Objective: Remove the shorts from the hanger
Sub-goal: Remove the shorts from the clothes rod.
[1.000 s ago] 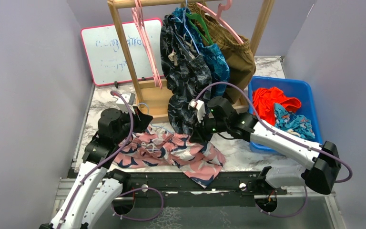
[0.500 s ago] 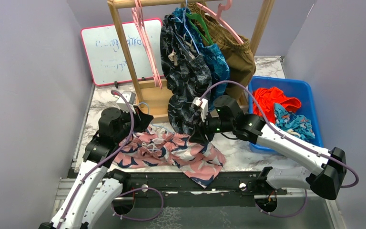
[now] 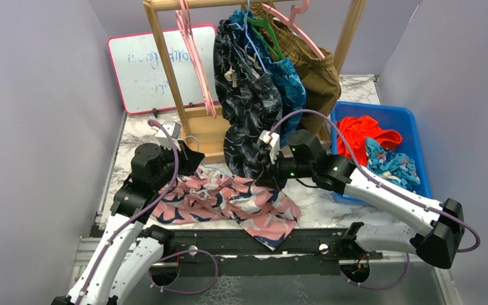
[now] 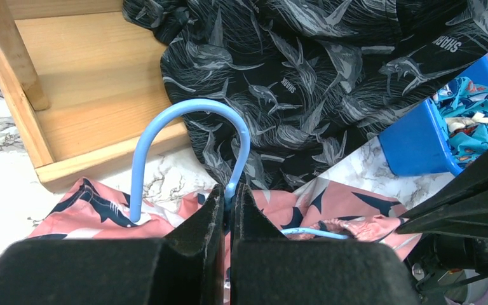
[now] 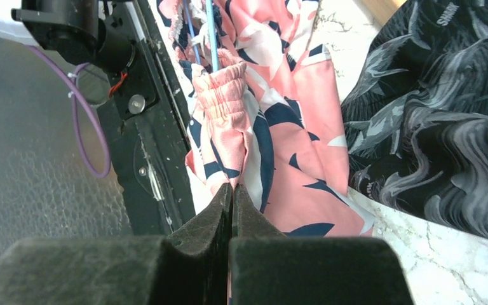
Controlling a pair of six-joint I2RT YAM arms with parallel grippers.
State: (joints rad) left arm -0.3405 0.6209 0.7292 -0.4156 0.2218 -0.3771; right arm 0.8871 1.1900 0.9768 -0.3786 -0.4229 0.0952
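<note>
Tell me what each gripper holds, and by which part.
Left gripper pinches the blue hanger at its hook's base. Right gripper pinches the pink-and-navy shorts by a fold beside the gathered waistband.

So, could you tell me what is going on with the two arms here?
The left gripper is shut on the hook of a light blue hanger held above the marble table. The right gripper is shut on the pink-and-navy fabric shorts near their gathered waistband. The hanger still runs through them, so they are not off yet.

Printed word on the clothing
"SHARK" repeats across the black patterned shorts (image 4: 305,76); the whiteboard (image 3: 146,70) has handwriting too faint to read.
</note>
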